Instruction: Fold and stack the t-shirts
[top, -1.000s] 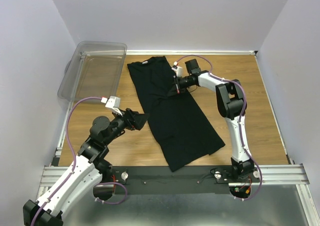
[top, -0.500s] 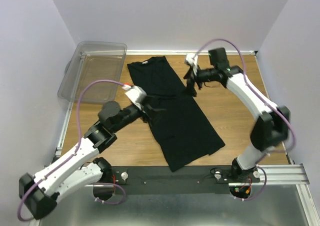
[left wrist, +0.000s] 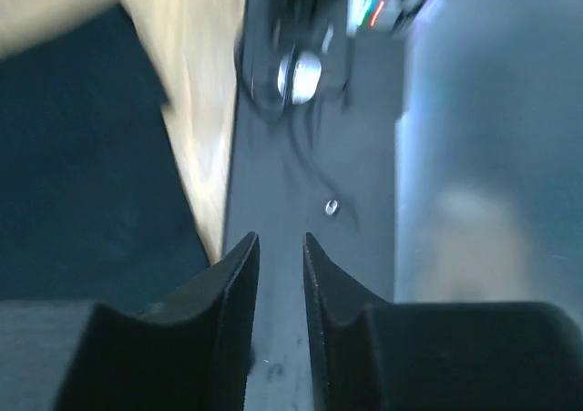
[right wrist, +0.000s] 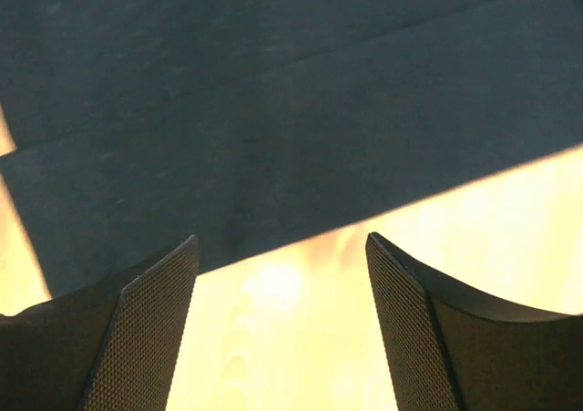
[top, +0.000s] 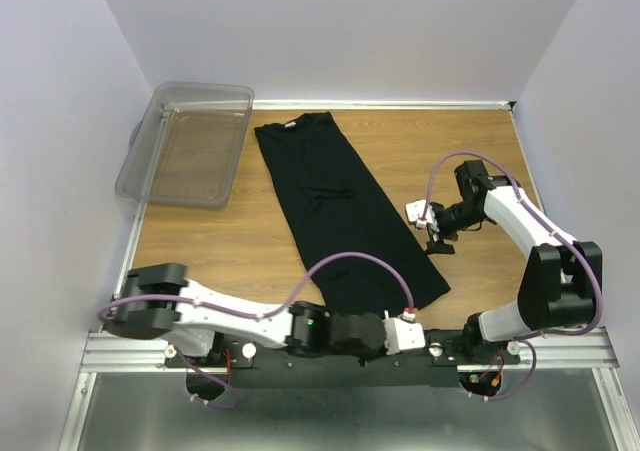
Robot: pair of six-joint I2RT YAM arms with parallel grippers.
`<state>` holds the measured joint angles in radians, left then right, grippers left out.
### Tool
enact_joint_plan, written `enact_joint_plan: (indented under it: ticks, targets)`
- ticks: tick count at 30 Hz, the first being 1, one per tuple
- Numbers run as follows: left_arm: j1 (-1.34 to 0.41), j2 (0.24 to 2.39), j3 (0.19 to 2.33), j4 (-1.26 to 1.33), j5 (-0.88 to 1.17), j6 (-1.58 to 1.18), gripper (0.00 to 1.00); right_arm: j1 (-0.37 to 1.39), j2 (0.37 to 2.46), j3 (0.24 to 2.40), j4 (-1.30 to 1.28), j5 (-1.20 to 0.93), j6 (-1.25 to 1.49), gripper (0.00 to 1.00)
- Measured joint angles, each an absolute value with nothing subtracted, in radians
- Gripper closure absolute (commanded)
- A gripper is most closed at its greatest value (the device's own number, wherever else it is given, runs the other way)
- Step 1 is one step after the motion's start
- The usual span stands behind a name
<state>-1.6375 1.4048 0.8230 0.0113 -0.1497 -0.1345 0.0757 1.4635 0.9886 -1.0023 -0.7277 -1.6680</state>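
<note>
I am holding my right gripper (right wrist: 282, 247) with its jaws wide apart and empty. The t-shirt (top: 340, 206) is lying just ahead of the tips as a long, flat black strip of soft matte cotton, its folded edge running straight across the smooth, glossy wooden table (top: 470, 151). My left gripper (left wrist: 281, 242) is showing only a narrow, empty gap, with the cloth off to the left of its tips. For a clean crosswise fold, I am judging that both jaws should pinch matching hem corners through every layer.

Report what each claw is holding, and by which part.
Nothing is held. The left claw shows an empty narrow gap; the right claw is open over the table beside the black t-shirt.
</note>
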Motion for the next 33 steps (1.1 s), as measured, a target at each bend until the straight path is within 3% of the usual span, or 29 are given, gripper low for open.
enact_joint_plan:
  ticks: [5, 13, 33]
  targets:
    - [-1.645, 1.592, 0.885, -0.077, -0.233, -0.247, 0.64, 0.077, 1.472, 0.965, -1.071, -0.71, -1.763, 0.2]
    - [-1.638, 1.711, 0.923, -0.19, -0.292, -0.36, 0.64, 0.077, 1.472, 0.946, -1.095, -0.71, -1.791, 0.2]
    - [-1.567, 1.675, 0.915, -0.28, -0.303, -0.479, 0.69, 0.077, 1.452, 0.902, -1.103, -0.71, -1.789, 0.2]
